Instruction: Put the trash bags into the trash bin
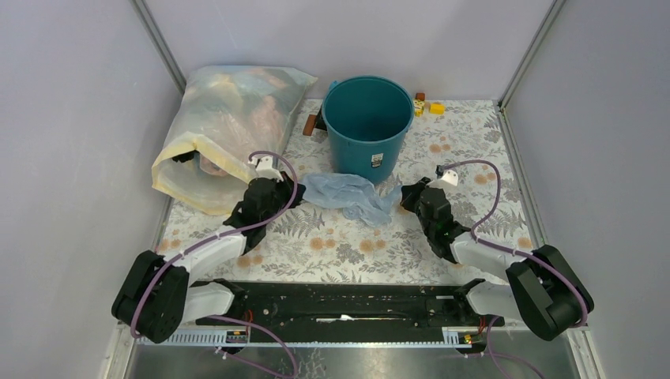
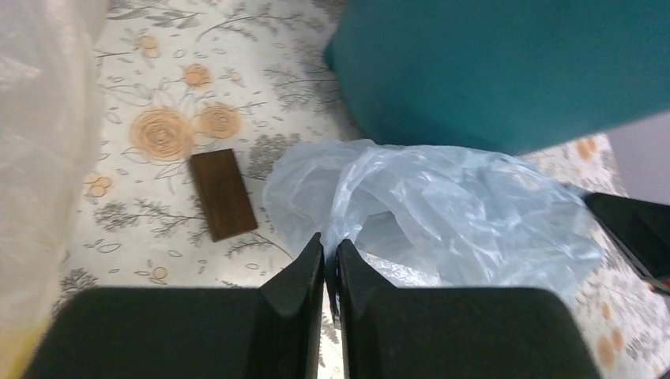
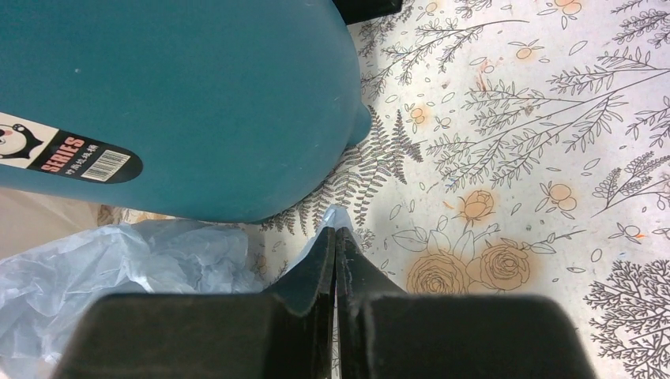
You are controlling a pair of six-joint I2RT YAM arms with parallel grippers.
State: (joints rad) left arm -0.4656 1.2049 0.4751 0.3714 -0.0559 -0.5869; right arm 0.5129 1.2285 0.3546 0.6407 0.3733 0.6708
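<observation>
The pale blue trash bag (image 1: 348, 196) hangs crumpled between my grippers over the floral table just in front of the teal trash bin (image 1: 367, 126), which stands upright and open. My left gripper (image 1: 294, 194) is shut on the bag's left edge; in the left wrist view the plastic (image 2: 442, 213) is pinched between my fingertips (image 2: 331, 249). My right gripper (image 1: 404, 197) is shut on the bag's right edge; in the right wrist view a small tip of plastic (image 3: 338, 216) sticks out past my gripper (image 3: 336, 237), with the rest of the bag (image 3: 118, 268) to the left below the bin (image 3: 182, 103).
A large yellowish clear sack (image 1: 225, 130) with colourful contents lies at the back left. A brown wooden block (image 2: 222, 193) lies left of the bin. Small yellow and brown blocks (image 1: 427, 105) sit behind the bin on the right. Grey walls enclose the table.
</observation>
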